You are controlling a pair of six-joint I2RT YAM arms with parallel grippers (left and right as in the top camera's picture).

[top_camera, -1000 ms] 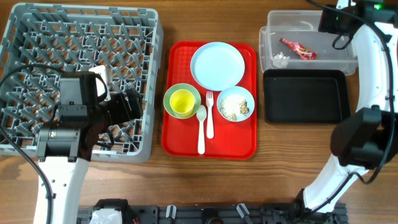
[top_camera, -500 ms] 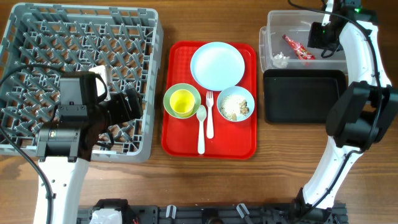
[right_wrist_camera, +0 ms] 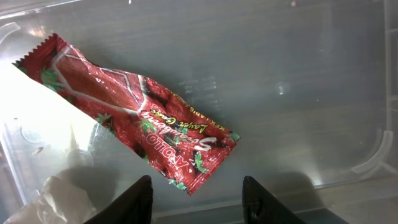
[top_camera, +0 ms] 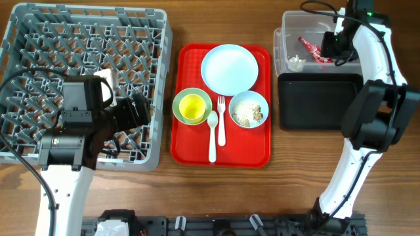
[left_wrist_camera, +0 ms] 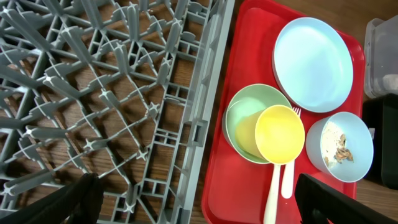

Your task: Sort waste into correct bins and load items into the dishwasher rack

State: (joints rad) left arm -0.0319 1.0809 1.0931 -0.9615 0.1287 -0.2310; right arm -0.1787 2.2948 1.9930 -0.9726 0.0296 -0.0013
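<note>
This was a robotics lab bench rather than a real kitchen, dressed up as a dish-clearing station. Two robot arms, the left arm [top_camera: 72, 131] and the right arm [top_camera: 374, 124], rose from a black mounting rail [top_camera: 223, 226] at the near edge of a bare wooden tabletop [top_camera: 295, 190], with a loose black cable [top_camera: 29, 73] trailing across the work. On the tabletop sat a grey catering-style dishwasher rack [top_camera: 85, 13], a red tray [top_camera: 190, 147] with a plate [top_camera: 230, 69] and a plastic fork [top_camera: 221, 121], and a clear tub [top_camera: 289, 39] next to a black tray [top_camera: 321, 101]

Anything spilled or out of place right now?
Nothing spilled or damaged. The red wrapper and crumpled paper lie in the clear tub, crumbs sit inside the light blue bowl, and the yellow cup is nested in the green bowl.
</note>
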